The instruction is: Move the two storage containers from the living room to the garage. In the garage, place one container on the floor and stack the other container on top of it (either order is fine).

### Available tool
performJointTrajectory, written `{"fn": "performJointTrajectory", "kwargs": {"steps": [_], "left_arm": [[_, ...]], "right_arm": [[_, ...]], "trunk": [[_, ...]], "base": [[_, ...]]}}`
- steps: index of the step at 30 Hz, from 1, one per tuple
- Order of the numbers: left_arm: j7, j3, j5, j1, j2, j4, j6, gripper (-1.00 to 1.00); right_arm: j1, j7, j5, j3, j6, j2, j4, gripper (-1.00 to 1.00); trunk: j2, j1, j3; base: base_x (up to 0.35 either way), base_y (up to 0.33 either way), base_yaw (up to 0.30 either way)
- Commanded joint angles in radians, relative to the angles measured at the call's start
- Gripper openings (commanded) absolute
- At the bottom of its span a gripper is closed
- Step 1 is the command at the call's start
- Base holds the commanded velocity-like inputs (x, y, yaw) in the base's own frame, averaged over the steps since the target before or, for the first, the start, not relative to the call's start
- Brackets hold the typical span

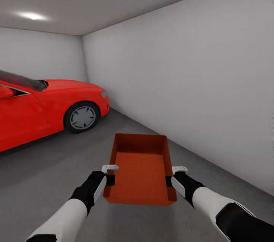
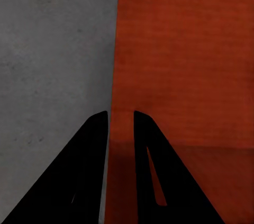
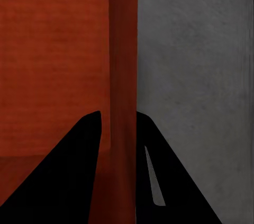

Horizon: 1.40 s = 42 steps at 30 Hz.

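Above the grey floor [image 1: 45, 181], wall [image 1: 198, 82] at 2 o'clock, red car [image 1: 42, 108] at 10 o'clock. Open floor lies between. At 6 o'clock, one empty bin [image 1: 140, 169] is held aloft: left gripper [image 1: 110, 175] clamps its left wall, right gripper [image 1: 171, 177] its right wall.

Both arms are extended forward and slightly inward, with white forearms and black wrists seen low in the head view. The left gripper [image 1: 110, 178] is clamped on the left wall of the storage container [image 1: 140, 171], one finger set on each side of it. The right gripper [image 1: 170, 179] is closed likewise over the right wall, at matching height.
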State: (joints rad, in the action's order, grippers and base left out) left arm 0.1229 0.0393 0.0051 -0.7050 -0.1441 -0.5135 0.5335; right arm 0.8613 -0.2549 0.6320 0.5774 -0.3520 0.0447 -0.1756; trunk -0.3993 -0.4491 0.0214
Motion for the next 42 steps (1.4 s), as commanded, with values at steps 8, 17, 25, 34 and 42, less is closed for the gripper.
{"fn": "performJointTrajectory", "kwargs": {"steps": [8,17,25,34,42], "left_arm": [[0.061,0.014,-0.037,-0.001,0.0,-0.021,0.009,-1.0],[0.065,0.014,-0.039,-0.001,0.0,-0.022,0.009,-1.0],[0.069,0.014,-0.039,-0.001,0.0,-0.022,0.009,-1.0],[0.069,0.013,-0.039,-0.001,0.0,-0.022,0.009,-1.0],[0.069,0.013,-0.039,-0.001,0.0,-0.022,0.009,-1.0]], "right_arm": [[0.0,-0.004,0.045,0.055,-0.001,0.0,-0.002,-1.0],[-0.001,-0.004,0.045,0.055,-0.001,0.0,-0.002,-1.0],[-0.001,-0.004,0.045,0.055,-0.001,0.0,-0.002,-1.0],[-0.001,-0.004,0.045,0.055,-0.001,0.0,-0.002,-1.0],[-0.001,-0.004,0.045,0.055,-0.001,0.0,-0.002,-1.0]], "trunk": [[-0.001,-0.001,-0.001],[-0.001,-0.001,-0.001],[-0.001,-0.001,-0.001],[-0.001,-0.001,-0.001],[-0.001,-0.001,-0.001]], "base": [[0.252,0.0,-0.245],[0.015,0.0,-0.245],[0.0,0.0,-0.245],[0.0,0.0,-0.245],[0.0,0.0,-0.245]]}}
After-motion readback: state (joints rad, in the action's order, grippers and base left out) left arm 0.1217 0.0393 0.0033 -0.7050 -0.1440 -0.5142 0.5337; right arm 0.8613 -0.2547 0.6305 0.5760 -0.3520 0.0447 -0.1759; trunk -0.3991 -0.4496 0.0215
